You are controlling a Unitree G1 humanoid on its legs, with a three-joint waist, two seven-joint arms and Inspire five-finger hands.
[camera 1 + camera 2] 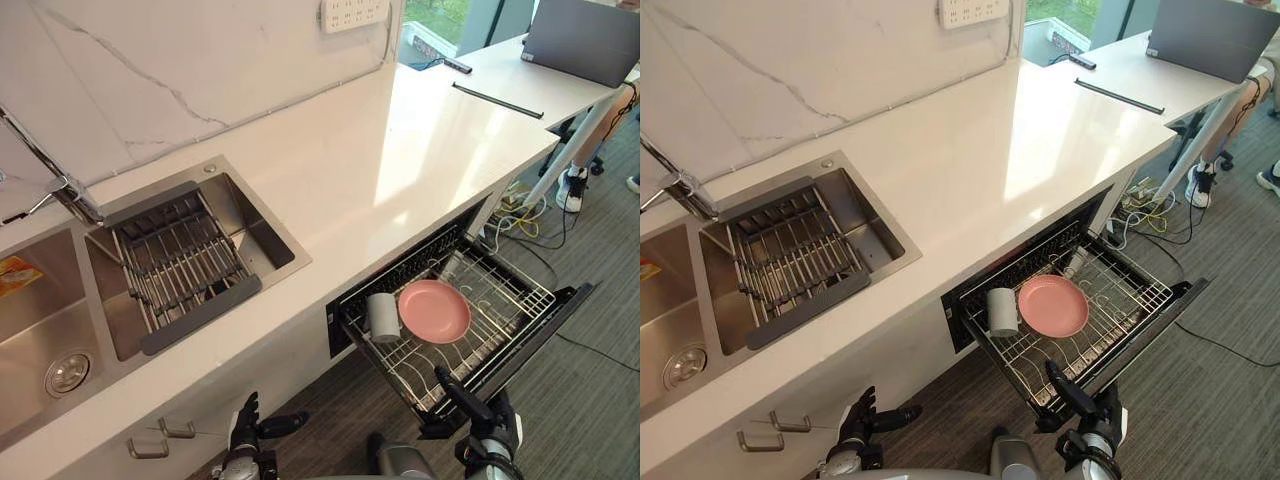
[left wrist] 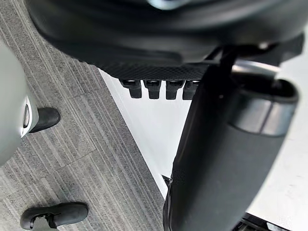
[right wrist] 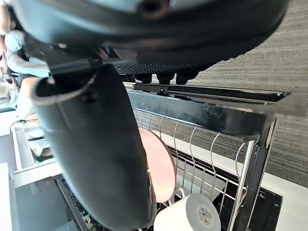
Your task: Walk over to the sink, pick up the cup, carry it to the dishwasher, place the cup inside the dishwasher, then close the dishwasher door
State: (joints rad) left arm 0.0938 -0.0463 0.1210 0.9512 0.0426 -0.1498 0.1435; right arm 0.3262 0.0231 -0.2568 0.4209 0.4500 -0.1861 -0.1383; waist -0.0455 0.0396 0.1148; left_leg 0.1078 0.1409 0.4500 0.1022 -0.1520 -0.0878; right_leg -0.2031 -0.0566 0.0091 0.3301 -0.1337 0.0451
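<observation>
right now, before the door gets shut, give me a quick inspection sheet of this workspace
surface: white counter, sink set into it
job's things: cup already in the dishwasher rack, next to a pink plate; dishwasher door open
clutter: drain rack sits in the sink
hands: right hand open, by the door's front edge; left hand open, low by the cabinet
cables: loose cables on the floor under the desk
surroundings: laptop on the desk; a person's shoe by the desk leg
</observation>
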